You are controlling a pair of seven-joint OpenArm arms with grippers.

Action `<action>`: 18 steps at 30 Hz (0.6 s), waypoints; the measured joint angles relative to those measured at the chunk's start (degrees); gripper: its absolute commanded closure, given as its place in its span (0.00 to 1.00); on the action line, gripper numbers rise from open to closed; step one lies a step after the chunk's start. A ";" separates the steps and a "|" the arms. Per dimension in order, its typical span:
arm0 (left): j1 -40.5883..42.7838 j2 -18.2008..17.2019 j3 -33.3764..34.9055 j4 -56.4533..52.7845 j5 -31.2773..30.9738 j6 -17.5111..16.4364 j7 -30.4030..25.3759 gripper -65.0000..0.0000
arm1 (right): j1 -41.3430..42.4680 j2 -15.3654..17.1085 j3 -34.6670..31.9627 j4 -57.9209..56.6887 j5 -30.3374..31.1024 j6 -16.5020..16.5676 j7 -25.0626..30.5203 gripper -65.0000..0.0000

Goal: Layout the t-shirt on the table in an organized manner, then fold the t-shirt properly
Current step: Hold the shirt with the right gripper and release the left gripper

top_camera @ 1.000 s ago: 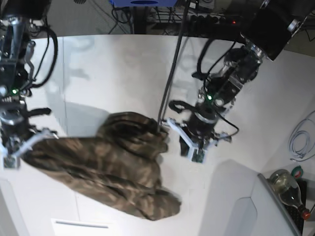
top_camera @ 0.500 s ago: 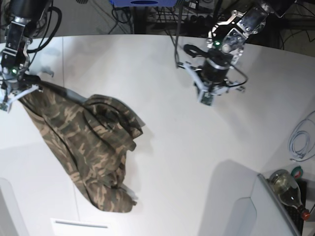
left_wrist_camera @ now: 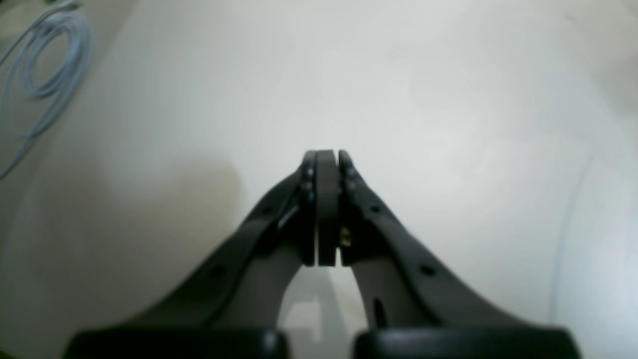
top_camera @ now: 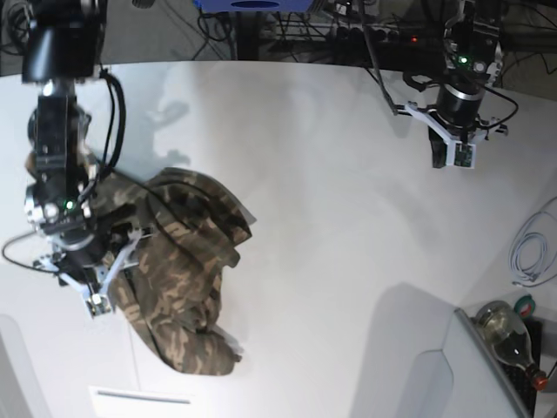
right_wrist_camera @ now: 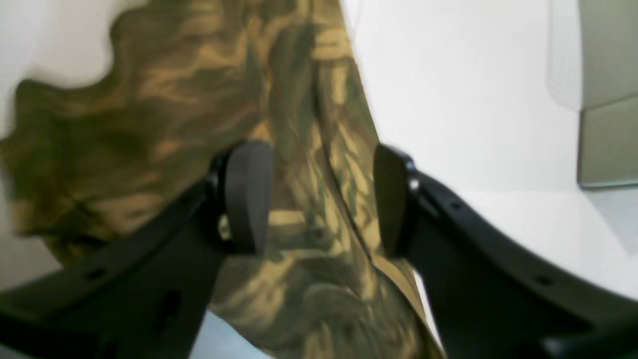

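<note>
The camouflage t-shirt (top_camera: 187,270) lies crumpled in a long heap on the left of the white table (top_camera: 331,218). My right gripper (top_camera: 97,283) is over the heap's left edge. In the right wrist view it (right_wrist_camera: 319,194) is open, with a ridge of the t-shirt (right_wrist_camera: 309,124) between its two pads (right_wrist_camera: 246,194). I cannot tell whether the pads touch the cloth. My left gripper (top_camera: 454,155) is at the far right, well away from the shirt. In the left wrist view it (left_wrist_camera: 326,155) is shut and empty above bare table (left_wrist_camera: 448,99).
A coiled pale cable (top_camera: 533,246) lies off the table's right edge and also shows in the left wrist view (left_wrist_camera: 42,70). A bottle (top_camera: 509,335) and a grey box (top_camera: 435,379) stand at the front right. A white label (top_camera: 144,398) is at the front edge.
My right gripper has let go of the stretched shirt corner and come forward over the heap, which has kept nearly the same shape. My left gripper has moved farther right and back.
</note>
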 measured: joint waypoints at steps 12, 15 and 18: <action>1.90 0.55 -2.16 -0.15 0.22 -0.46 0.04 1.00 | 4.26 -1.11 -0.09 -13.05 -0.33 0.44 -0.76 0.53; 1.68 0.52 -2.03 -0.15 0.24 -0.46 0.04 1.00 | 2.67 -3.02 -0.07 -13.25 -0.31 0.42 -1.36 0.56; 1.70 0.50 -1.95 -0.17 0.26 -0.44 0.04 1.00 | 2.71 -3.69 -0.31 -13.84 -0.07 0.44 -1.20 0.89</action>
